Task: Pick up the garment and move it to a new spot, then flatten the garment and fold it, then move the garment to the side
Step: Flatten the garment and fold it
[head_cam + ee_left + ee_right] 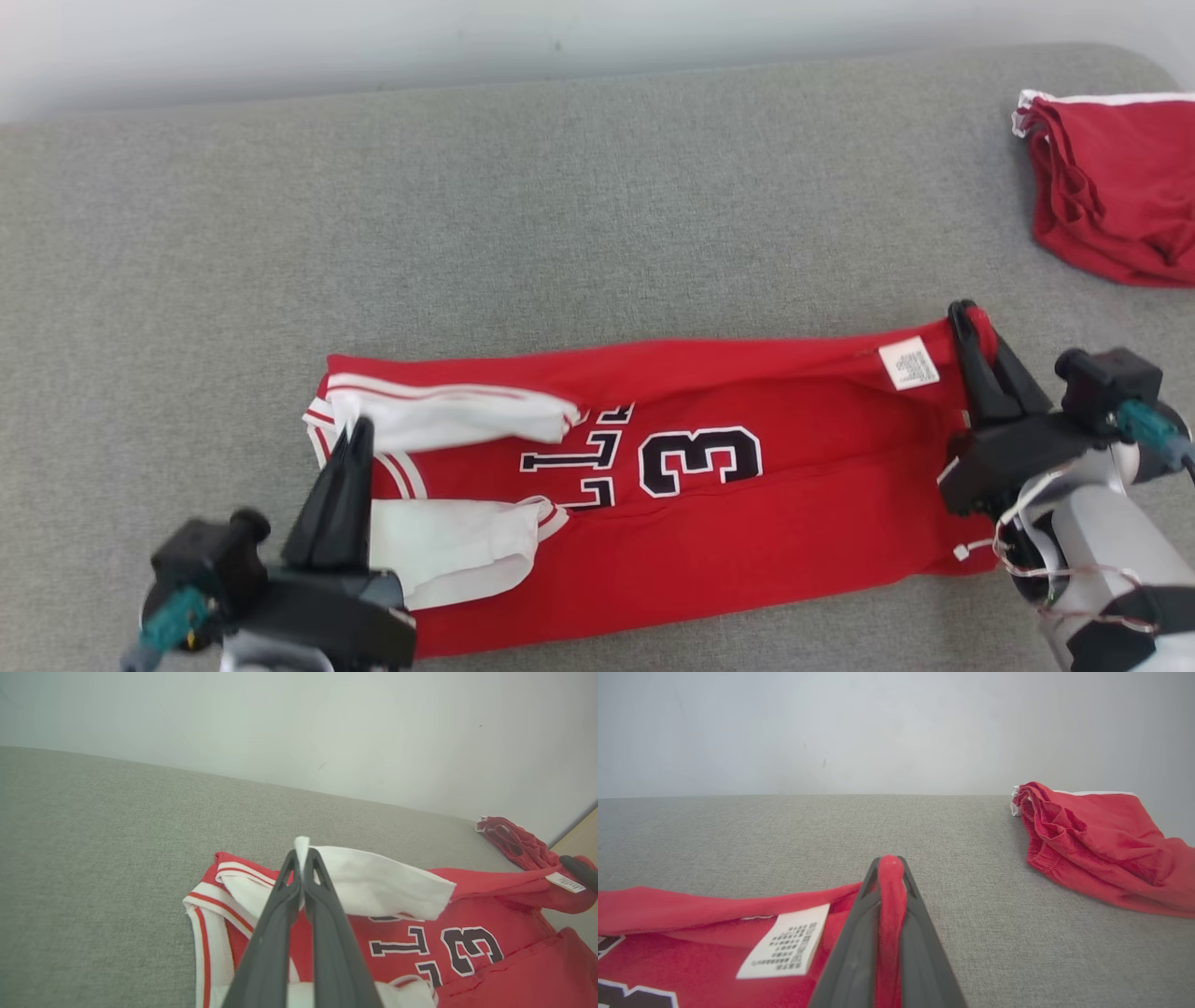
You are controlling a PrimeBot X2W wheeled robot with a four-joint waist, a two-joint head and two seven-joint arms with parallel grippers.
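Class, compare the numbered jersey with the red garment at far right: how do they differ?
The jersey lies stretched out long; the red garment lies bunched. The left gripper and right gripper pinch the jersey; the red garment is untouched. Both are red with white trim.

The jersey [747, 523] is soft matt cloth, desk [560, 215] has coarse grey woven fabric, fingers [341, 504] look like smooth matt plastic.
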